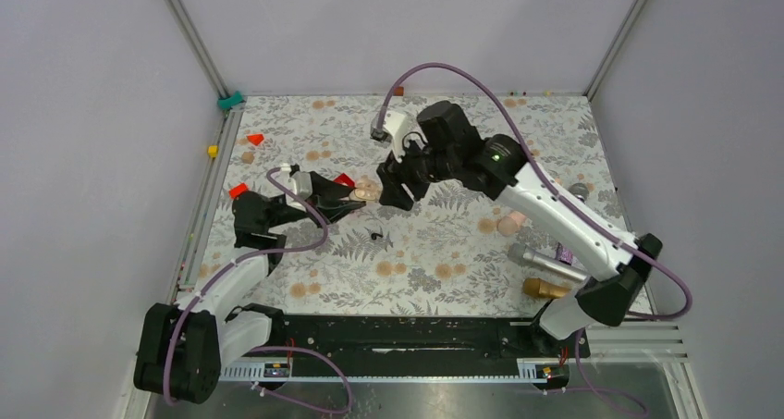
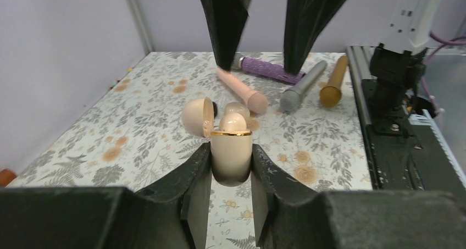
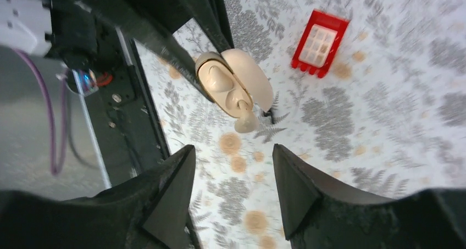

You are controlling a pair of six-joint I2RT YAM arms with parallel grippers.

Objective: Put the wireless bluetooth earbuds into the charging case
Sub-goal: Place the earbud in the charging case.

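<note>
The charging case (image 2: 231, 155) is cream with a gold rim, not black. It hangs above the table, lid (image 2: 197, 117) swung open, with my left gripper (image 2: 231, 150) shut on its body. One cream earbud (image 3: 213, 77) sits in the case. A second earbud (image 3: 245, 121) pokes out past the rim. In the top view the case (image 1: 368, 191) sits between both grippers. My right gripper (image 3: 232, 147) is open with nothing between its fingers. It hovers just above the case, its fingers (image 2: 225, 23) showing at the top of the left wrist view.
Pink (image 2: 242, 90), grey (image 2: 302, 87), gold (image 2: 333, 84) and purple (image 2: 266, 68) microphones lie by the right arm's base. A red rectangular box (image 3: 320, 42) lies on the floral mat, with small red pieces (image 1: 254, 139) at the left. A tiny dark item (image 1: 374, 235) lies mid-table.
</note>
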